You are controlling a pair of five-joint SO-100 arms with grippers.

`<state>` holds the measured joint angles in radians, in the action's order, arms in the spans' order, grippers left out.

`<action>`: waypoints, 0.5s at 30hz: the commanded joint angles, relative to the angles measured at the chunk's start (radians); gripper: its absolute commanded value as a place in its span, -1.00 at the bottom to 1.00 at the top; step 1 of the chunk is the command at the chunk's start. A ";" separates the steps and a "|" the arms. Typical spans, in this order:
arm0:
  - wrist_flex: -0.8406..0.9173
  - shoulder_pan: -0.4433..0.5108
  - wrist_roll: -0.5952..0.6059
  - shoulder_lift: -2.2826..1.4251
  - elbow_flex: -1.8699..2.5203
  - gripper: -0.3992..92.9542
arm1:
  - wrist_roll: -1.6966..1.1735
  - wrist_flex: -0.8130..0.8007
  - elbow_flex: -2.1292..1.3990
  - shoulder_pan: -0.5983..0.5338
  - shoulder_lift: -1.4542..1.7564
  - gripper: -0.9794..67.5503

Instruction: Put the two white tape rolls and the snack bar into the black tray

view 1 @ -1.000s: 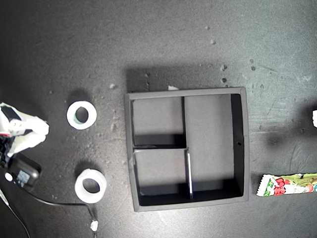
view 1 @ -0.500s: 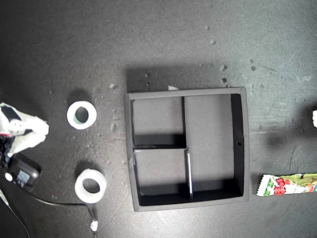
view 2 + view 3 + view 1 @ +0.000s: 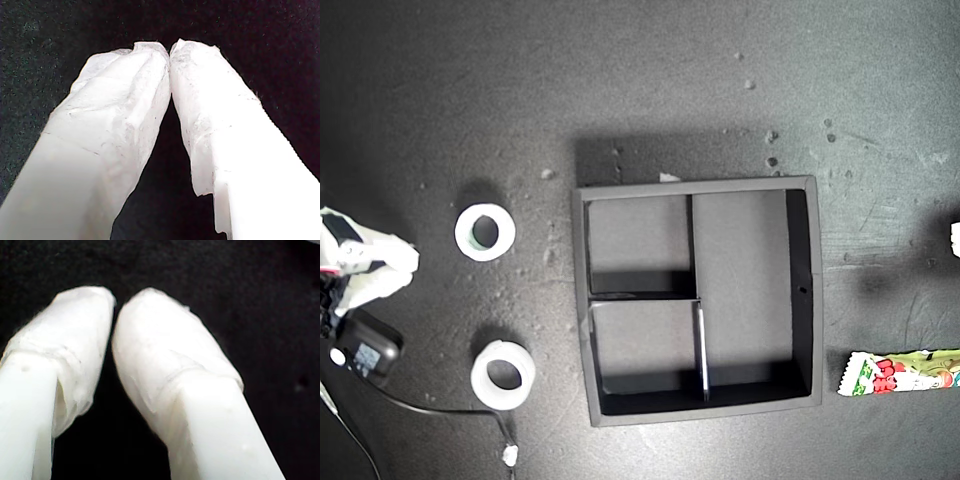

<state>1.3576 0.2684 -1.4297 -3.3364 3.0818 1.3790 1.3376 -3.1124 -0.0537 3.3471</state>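
Nothing is loaded yet: your square black partitioned tray (image 3: pixel 804 290) sits empty. Both white tape rolls (image 3: pixel 485 232) (image 3: pixel 503 374) lie toward nine o'clock, the green-and-red wrapped snack bar (image 3: pixel 900 372) at four. My first gripper (image 3: pixel 170 48) and my second gripper (image 3: pixel 114 302) have their fingers together, holding nothing; you will likely open one over a roll.

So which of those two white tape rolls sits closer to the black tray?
The lower tape roll, nearer the exterior view's bottom edge, sits slightly closer to the black tray. The upper tape roll lies farther toward that view's left.
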 commanded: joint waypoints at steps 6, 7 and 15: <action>-0.124 -0.026 -0.190 -0.048 0.057 -0.99 | -0.058 -0.011 -0.012 0.121 0.003 -0.97; -0.149 -0.012 -0.209 -0.048 0.057 -0.99 | -0.020 -0.020 -0.012 0.143 0.003 -0.97; -0.614 -0.005 0.241 -0.046 0.035 -0.99 | 0.360 -0.143 -0.012 0.179 0.003 -0.98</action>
<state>0.8928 0.2746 -1.3300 -3.3364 3.0818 1.6889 1.2517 -3.1124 0.1058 3.3471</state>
